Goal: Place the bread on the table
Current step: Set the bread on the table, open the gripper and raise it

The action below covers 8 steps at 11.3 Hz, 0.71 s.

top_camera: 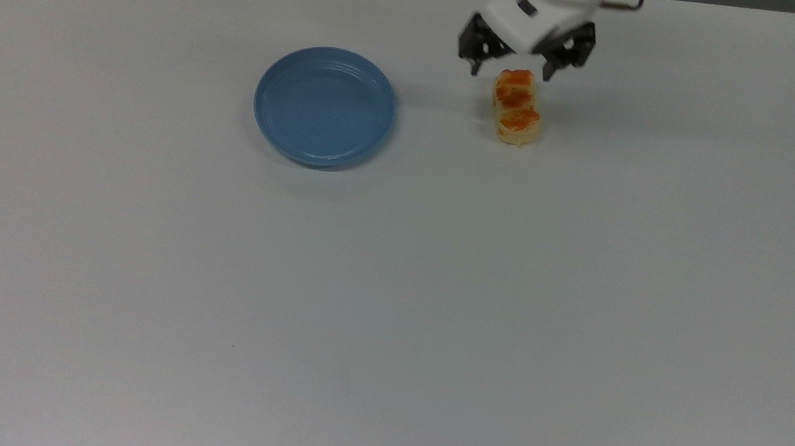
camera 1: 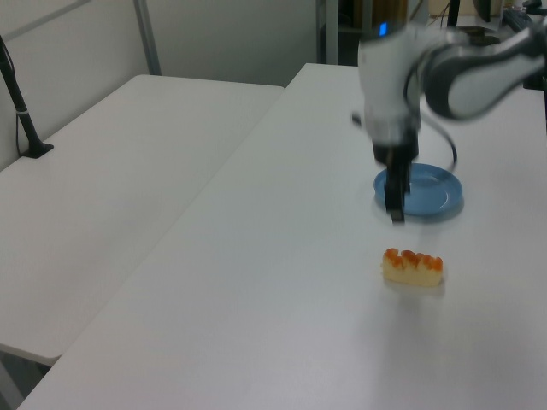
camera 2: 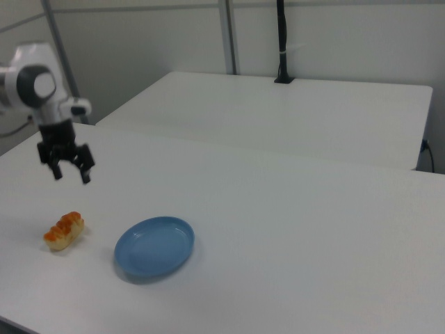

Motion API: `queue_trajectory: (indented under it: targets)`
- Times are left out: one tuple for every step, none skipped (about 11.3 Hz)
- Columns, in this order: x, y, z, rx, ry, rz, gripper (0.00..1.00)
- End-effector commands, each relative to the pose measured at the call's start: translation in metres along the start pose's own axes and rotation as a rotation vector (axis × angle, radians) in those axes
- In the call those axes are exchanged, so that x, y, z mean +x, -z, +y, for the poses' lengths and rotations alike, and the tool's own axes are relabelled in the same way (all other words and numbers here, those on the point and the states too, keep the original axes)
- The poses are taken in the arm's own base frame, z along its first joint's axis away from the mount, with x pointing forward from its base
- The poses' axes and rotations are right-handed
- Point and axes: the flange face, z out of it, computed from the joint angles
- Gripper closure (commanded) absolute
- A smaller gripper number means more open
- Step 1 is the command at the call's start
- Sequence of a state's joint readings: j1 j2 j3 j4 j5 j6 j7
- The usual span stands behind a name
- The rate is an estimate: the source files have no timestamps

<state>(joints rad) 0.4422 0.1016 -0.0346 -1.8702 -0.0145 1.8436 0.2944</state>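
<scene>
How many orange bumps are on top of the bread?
3, in a row along the top of the bread, which lies on the table beside the blue plate.

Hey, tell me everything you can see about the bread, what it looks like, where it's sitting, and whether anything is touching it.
The bread is a small oblong loaf piece, pale yellow on the sides with three orange-brown glazed humps along its top. It lies flat, humps up, on the white table, to the top view's right of the blue plate and apart from it. The gripper hangs above it with jaws open, not touching it. Only the table touches the bread.
</scene>
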Motion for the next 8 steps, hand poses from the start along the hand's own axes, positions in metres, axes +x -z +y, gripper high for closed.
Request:
queue_trajectory:
  targets:
    - [-0.009, 0.113, 0.136, 0.032, 0.021, 0.061, 0.0]
    - [-0.011, 0.132, 0.179, 0.037, 0.006, 0.078, 0.0]
    - [-0.013, 0.139, 0.21, 0.036, -0.028, 0.091, 0.0]
    - [-0.013, 0.139, 0.235, 0.039, -0.073, 0.102, 0.0]
    - [-0.013, 0.135, 0.249, 0.039, -0.1, 0.096, 0.0]
    - [-0.015, 0.134, 0.258, 0.04, -0.117, 0.094, 0.0]
    - [-0.016, 0.136, 0.26, 0.042, -0.123, 0.099, 0.0]
    - [-0.017, 0.137, 0.265, 0.042, -0.131, 0.101, 0.0]
